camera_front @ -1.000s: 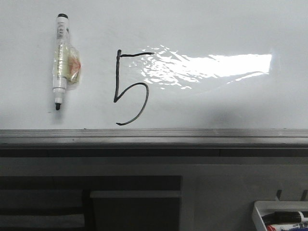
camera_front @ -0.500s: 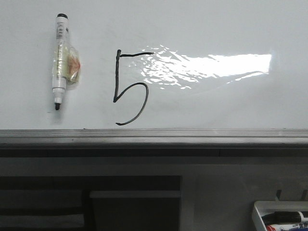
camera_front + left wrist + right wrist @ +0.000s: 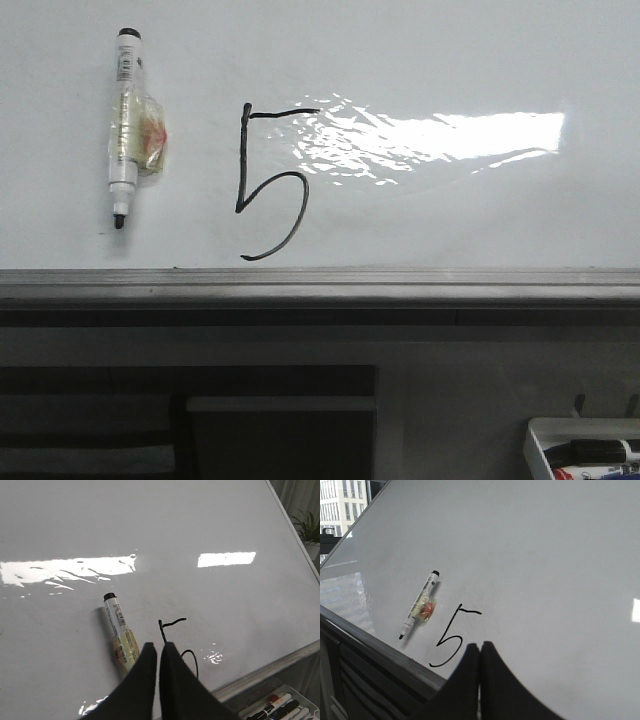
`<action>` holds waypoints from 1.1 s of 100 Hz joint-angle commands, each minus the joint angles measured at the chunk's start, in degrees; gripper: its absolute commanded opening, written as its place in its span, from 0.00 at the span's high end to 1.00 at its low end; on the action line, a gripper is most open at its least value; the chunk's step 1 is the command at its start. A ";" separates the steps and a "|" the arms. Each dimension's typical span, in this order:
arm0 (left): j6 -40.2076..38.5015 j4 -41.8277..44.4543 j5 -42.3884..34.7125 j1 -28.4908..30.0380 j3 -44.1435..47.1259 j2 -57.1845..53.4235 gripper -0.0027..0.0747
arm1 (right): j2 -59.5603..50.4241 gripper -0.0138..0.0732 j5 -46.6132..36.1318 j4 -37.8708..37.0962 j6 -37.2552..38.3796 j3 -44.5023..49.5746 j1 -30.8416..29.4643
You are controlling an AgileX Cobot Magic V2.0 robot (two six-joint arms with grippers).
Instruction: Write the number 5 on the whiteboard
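A black hand-drawn number 5 (image 3: 268, 185) stands on the glossy whiteboard (image 3: 450, 60), left of the glare. It also shows in the right wrist view (image 3: 451, 641) and, partly hidden behind the fingers, in the left wrist view (image 3: 170, 624). A white marker (image 3: 126, 128) with a black uncapped tip lies on the board left of the 5, apart from both grippers; it shows in the left wrist view (image 3: 120, 630) and the right wrist view (image 3: 420, 605). My left gripper (image 3: 158, 646) is shut and empty. My right gripper (image 3: 480, 645) is shut and empty. Neither gripper shows in the front view.
A grey metal rail (image 3: 320, 285) runs along the board's near edge. A small white tray (image 3: 585, 455) with several markers sits at the lower right, also in the left wrist view (image 3: 280, 707). Dark shelving (image 3: 180, 420) lies below the rail.
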 commanded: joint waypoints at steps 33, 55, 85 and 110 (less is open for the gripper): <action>-0.22 -0.31 -4.25 0.04 -1.30 0.45 0.99 | 0.58 0.91 -4.64 -0.20 -0.47 -1.66 -0.43; 17.99 -17.19 2.39 0.12 -1.30 0.45 0.99 | 0.58 0.91 -4.64 -0.20 -0.47 -1.66 -0.43; 30.35 -23.38 5.29 13.69 0.30 -5.32 0.99 | 0.58 0.91 -4.64 -0.20 -0.47 -1.66 -0.43; 30.35 -23.28 8.36 32.37 6.61 -13.14 0.99 | 0.58 0.91 -4.64 -0.20 -0.47 -1.66 -0.43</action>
